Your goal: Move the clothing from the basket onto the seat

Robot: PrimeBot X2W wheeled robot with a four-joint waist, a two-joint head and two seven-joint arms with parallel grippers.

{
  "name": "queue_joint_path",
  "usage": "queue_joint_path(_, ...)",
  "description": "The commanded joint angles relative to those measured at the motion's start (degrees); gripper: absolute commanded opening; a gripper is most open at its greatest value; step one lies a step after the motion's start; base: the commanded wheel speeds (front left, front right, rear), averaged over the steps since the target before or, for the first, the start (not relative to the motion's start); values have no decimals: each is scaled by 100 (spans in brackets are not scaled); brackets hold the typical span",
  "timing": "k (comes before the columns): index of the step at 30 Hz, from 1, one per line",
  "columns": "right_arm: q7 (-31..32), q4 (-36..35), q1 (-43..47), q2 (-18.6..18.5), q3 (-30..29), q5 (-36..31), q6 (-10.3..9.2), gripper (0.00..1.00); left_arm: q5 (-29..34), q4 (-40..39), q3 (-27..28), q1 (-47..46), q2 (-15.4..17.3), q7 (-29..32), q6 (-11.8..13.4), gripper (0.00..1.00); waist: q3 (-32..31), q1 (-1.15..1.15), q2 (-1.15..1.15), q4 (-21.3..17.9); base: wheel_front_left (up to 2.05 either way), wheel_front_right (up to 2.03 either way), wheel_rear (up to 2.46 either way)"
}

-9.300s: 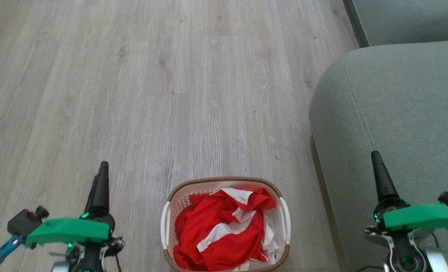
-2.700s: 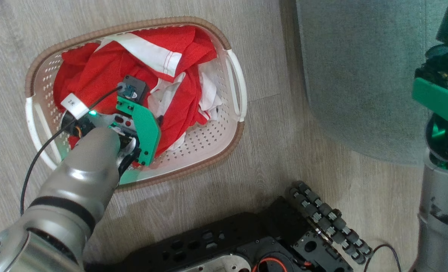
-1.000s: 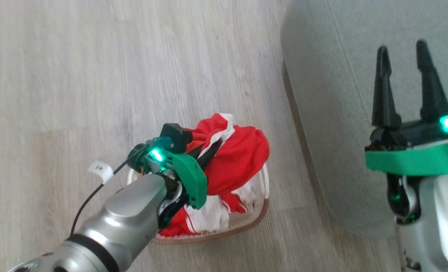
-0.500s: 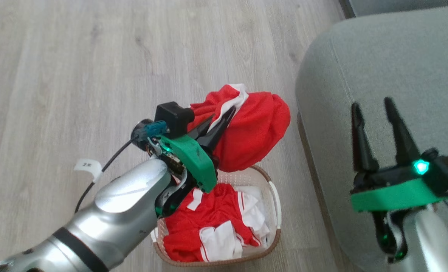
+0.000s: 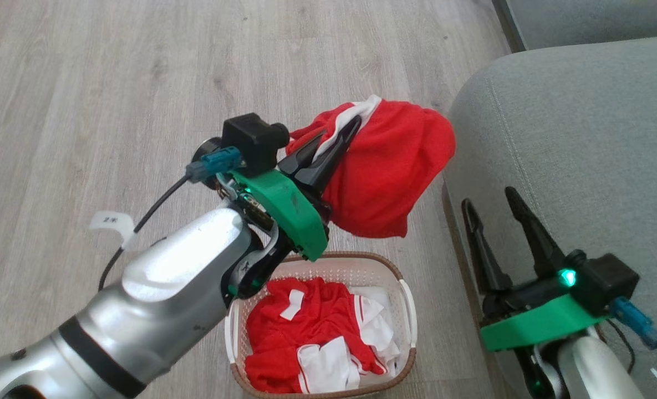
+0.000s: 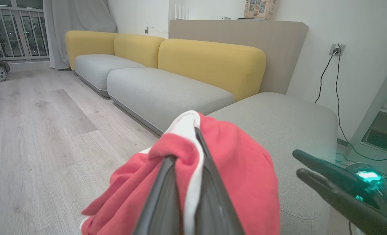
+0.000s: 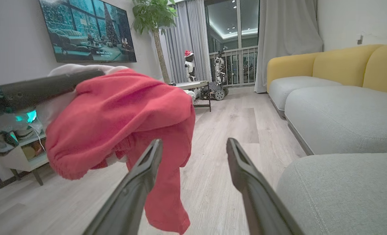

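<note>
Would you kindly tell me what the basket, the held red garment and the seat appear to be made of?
Basket: cream plastic, punched with holes; brown rim looks woven, possibly moulded. Garment in the left gripper: thin matte fabric, likely synthetic, draping limply. Seat: matte grey-green upholstery cloth, stitched seam.

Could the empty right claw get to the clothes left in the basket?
Probably yes. The right gripper is open beside the basket, with nothing between it and the clothes; the held garment hangs higher up.
</note>
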Motion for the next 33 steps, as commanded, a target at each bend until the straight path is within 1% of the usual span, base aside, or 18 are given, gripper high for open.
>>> queue_joint_path(1, -29, -139, -168, -140, 202, -34, -1, 100, 3, -208, 296, -329, 174, 24, 79, 0, 5, 1, -1, -11, 0, 0, 0)
queue_joint_path(6, 26, -23, -344, -339, 428, -244, -1, 100, -9, -338, 277, -294, 213, 72, 135, 0, 20, 1, -1, -22, 0, 0, 0)
queue_joint_path(14, 63, 474, -962, -424, 720, -238, -1, 100, -15, -500, 187, -249, 166, 125, 154, 0, 85, 1, -1, 37, 0, 0, 0)
queue_joint_path(20, 38, 1105, -1468, -398, 878, -74, -1, 100, -23, -591, 71, -201, 46, 161, 134, 0, 88, 1, -1, 160, 0, 0, 0)
queue_joint_path(21, 38, 1105, -1468, -398, 878, -74, -1, 100, -23, -591, 71, -201, 46, 161, 134, 0, 88, 1, -1, 160, 0, 0, 0)
queue_joint_path(25, 13, 1497, -1743, -360, 979, 86, -1, 100, -29, -608, -6, -178, -27, 191, 112, 0, 59, 1, -1, 248, 0, 0, 0)
queue_joint_path(29, -7, 1794, -2015, -378, 1240, 246, -1, 100, -27, -603, -86, -155, -100, 212, 85, 0, 9, 1, -1, 346, 0, 0, 0)
queue_joint_path(33, -21, 1942, -2263, -380, 1489, 333, -1, 100, -45, -563, -151, -116, -137, 249, 73, 0, -9, 1, -1, 416, 0, 0, 0)
